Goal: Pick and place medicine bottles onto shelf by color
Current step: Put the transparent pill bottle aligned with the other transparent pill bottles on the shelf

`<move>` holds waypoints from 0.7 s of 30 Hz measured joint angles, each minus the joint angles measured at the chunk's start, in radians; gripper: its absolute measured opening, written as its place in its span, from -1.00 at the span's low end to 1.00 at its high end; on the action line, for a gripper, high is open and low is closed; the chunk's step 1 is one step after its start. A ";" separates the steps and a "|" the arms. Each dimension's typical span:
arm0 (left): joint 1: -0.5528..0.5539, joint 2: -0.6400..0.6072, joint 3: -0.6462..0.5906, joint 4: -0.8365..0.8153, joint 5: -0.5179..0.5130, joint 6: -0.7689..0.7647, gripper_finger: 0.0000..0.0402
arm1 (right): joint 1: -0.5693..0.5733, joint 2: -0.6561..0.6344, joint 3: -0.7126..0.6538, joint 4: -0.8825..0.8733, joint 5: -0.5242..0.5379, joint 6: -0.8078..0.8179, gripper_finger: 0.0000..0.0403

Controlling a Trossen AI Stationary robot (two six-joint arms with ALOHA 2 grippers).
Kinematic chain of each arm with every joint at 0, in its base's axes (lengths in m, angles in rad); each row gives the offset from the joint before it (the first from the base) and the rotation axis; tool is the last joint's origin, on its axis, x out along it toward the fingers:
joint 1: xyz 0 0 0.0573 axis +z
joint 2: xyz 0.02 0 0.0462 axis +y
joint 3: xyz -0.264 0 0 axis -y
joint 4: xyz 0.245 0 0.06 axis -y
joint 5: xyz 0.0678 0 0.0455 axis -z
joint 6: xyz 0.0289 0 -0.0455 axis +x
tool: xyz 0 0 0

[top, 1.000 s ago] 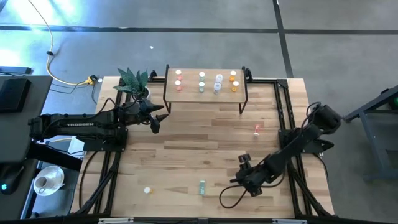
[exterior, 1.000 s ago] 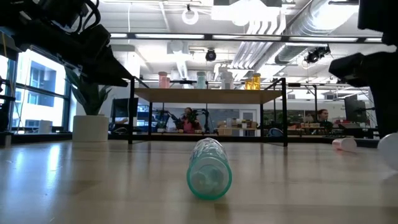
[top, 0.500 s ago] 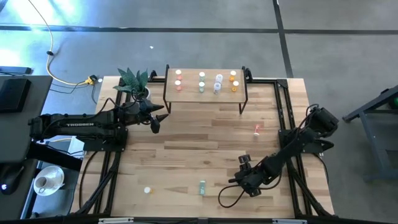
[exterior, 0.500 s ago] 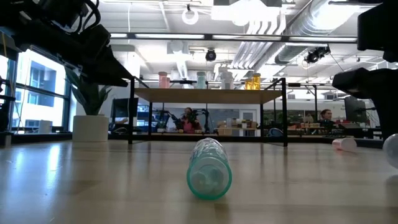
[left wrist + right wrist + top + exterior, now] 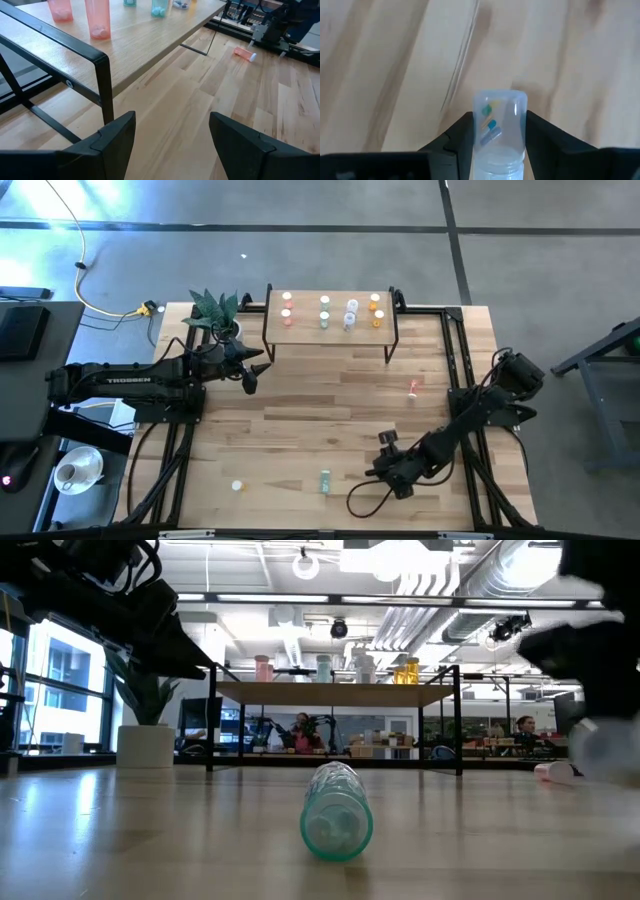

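— While the left gripper (image 5: pixel 170 145) hangs by the shelf's (image 5: pixel 330 330) left end with fingers spread and empty, what does the right gripper (image 5: pixel 495 135) hold?
— Its fingers are clamped on a clear bottle (image 5: pixel 499 132) with small capsules inside, near the table's (image 5: pixel 300 410) front edge.
— And the other bottles?
— A green bottle (image 5: pixel 325 479) lies near the front edge, a pink bottle (image 5: pixel 413 388) toward the right edge; several stand on the shelf.

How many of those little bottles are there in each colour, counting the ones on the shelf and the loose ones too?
Pink bottles: 3 (2 on the shelf, 1 lying on the table)
Green bottles: 3 (2 on the shelf, 1 on the table)
Orange bottles: 3 (2 on the shelf, 1 on the table)
Clear bottles: 3 (2 on the shelf, 1 between the jaws of the right gripper)
Total: 12
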 joint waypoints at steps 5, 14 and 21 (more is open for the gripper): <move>0.000 0.000 0.000 0.000 0.003 -0.026 0.21 | -0.009 0.000 0.061 0.067 0.214 -0.195 -0.36; 0.000 0.000 0.000 0.004 0.065 -0.077 0.21 | -0.116 0.000 0.141 0.173 0.341 -0.585 -0.37; -0.010 0.000 0.000 0.079 0.172 -0.142 0.21 | -0.211 0.000 0.149 0.179 0.345 -0.893 -0.37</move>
